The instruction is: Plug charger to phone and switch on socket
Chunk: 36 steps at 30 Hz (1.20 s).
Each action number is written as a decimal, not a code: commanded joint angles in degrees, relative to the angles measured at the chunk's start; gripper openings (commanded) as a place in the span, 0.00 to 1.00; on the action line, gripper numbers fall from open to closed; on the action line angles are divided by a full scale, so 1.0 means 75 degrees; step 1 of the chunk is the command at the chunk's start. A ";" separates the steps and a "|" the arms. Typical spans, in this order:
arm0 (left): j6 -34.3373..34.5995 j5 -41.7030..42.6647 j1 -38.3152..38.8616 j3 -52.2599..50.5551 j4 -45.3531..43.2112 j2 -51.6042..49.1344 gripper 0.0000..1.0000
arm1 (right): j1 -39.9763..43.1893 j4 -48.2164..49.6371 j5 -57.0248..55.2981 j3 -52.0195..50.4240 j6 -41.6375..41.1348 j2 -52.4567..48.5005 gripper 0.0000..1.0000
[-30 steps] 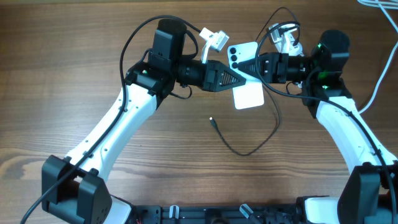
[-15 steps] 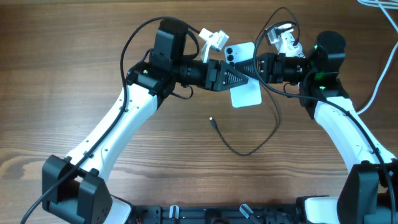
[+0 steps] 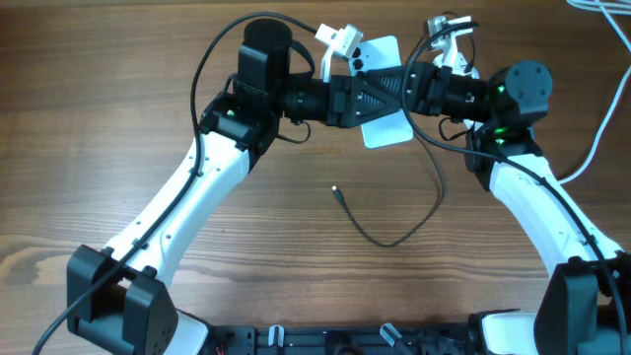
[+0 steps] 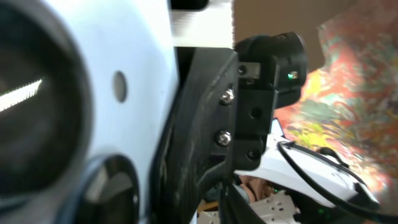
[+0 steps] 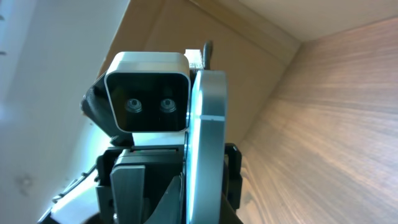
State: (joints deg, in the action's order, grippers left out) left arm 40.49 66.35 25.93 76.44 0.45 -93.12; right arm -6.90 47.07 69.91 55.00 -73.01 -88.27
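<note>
Currently the phone is being held over the far middle of the surface, right where the two arms are meeting, with its pale back and dark lenses facing the overhead camera. Through the right wrist camera it is showing edge-on, standing upright between that arm's dark fingers, so the right pincer is clamping the phone. The left pincer is lying across the phone's back, but whether it is gripping cannot be told. The charger is lying loose on the wood nearer the robot, curling in a loop, with its small plug tip resting free, well apart from the phone. A thick white cord is running near the right edge.
</note>
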 commanded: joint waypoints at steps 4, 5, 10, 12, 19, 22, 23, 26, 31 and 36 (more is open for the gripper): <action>0.0487 0.1093 0.0239 0.0300 -0.0265 0.0245 0.08 | -0.0143 -0.0087 -0.0691 -0.0099 0.0676 -0.0204 0.05; 0.0458 0.1090 0.0239 0.0300 -0.0265 0.0245 0.04 | -0.0119 -0.0090 -0.0685 -0.0099 0.0679 -0.0204 0.04; 0.0280 0.1087 0.0239 0.0300 -0.0117 0.0242 0.04 | 0.0015 -0.0154 -0.0463 -0.0099 0.1169 -0.0204 0.78; -0.0335 0.0947 0.0239 0.0300 0.0519 0.0242 0.04 | 0.0219 -0.0495 -0.0414 -0.0099 0.1518 -0.0204 0.82; -0.3185 -0.0399 0.0239 0.0300 0.3529 0.0242 0.04 | 0.0629 -0.3418 0.0277 -0.0099 0.4007 -0.0204 0.75; -0.3835 -0.0402 0.0239 0.0300 0.3789 0.0242 0.04 | 0.0629 -0.4071 0.0854 -0.0099 0.4558 -0.0204 0.65; -0.4086 -0.0402 0.0239 0.0300 0.3873 0.0242 0.04 | 0.0621 -0.4208 0.1294 -0.0099 0.4634 -0.0204 0.62; -0.4660 -0.0399 0.0239 0.0300 0.4164 0.0242 0.04 | 0.0612 -0.4199 0.2113 -0.0099 0.4733 -0.0204 0.56; -0.4741 0.0487 0.0306 0.0300 0.4167 0.0242 0.04 | 0.0501 -0.4188 0.2148 -0.0102 0.4739 -0.0204 0.09; -0.4456 0.0694 0.0300 0.0300 0.3943 0.0242 0.19 | 0.0533 -0.4167 0.2066 -0.0102 0.4727 -0.0204 0.04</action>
State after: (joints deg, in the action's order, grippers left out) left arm 5.85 64.42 27.51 76.97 32.80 -93.17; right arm -2.02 15.88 88.62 55.07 -40.73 -88.92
